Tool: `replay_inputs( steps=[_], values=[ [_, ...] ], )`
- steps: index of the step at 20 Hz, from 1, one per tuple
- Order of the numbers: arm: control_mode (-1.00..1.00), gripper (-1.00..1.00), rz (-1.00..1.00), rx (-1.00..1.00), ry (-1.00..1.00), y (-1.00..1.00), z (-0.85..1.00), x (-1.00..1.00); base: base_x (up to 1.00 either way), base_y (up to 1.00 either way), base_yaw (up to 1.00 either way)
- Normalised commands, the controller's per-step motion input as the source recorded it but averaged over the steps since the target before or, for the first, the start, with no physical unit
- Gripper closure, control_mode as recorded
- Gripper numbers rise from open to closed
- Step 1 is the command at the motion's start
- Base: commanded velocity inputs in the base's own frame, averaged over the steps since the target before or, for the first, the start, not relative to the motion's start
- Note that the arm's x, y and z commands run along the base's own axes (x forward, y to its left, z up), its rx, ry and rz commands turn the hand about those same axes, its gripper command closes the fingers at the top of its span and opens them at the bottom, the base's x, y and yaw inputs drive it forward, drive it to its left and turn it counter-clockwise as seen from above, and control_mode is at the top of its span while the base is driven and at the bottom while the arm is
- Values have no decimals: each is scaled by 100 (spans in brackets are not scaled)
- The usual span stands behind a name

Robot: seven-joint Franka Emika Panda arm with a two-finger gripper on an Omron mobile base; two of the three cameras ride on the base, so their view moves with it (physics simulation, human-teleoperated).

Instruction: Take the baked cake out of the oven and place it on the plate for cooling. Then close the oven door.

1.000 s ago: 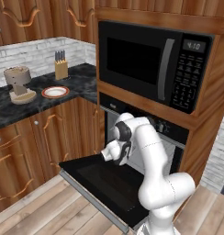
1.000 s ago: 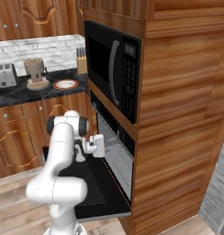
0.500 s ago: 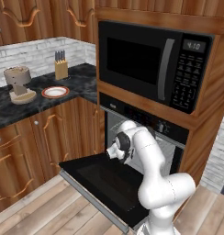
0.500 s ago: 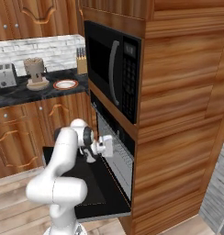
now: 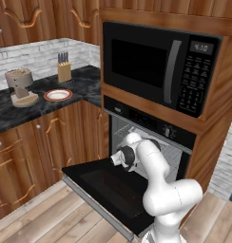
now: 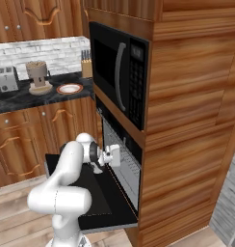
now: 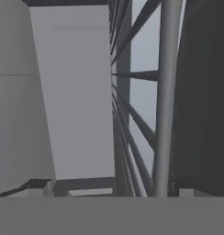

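Baked cake can't be made out on the wire rack (image 7: 132, 119). Plate (image 5: 58, 95) sits on the tabletop (image 5: 23, 111) far left, well apart from the oven (image 5: 146, 142). Oven door (image 5: 108, 187) lies dropped flat. Since earlier the claw (image 6: 114, 155) has pushed right, into the oven mouth, jaws spread wide, holding nothing.

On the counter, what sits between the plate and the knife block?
Nothing: bare dark counter separates the plate from the knife block, as the left base view shows.
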Motion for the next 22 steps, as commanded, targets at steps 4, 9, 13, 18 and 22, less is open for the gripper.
replay_inputs(
  steps=[4, 9, 13, 18, 22],
  values=[
    [-100, 100, 0, 0, 0, -21, -27, 27, 0, 0, 0],
    [-100, 100, 0, 9, 3, -5, -18, 8, 0, 0, 0],
    [-100, 100, 0, 13, 6, 13, -15, 0, 0, 0, 0],
    [-100, 100, 0, 14, 12, 44, -22, -12, 0, 0, 0],
    [-100, 100, 0, 10, 15, 64, -32, -30, 0, 0, 0]
  ],
)
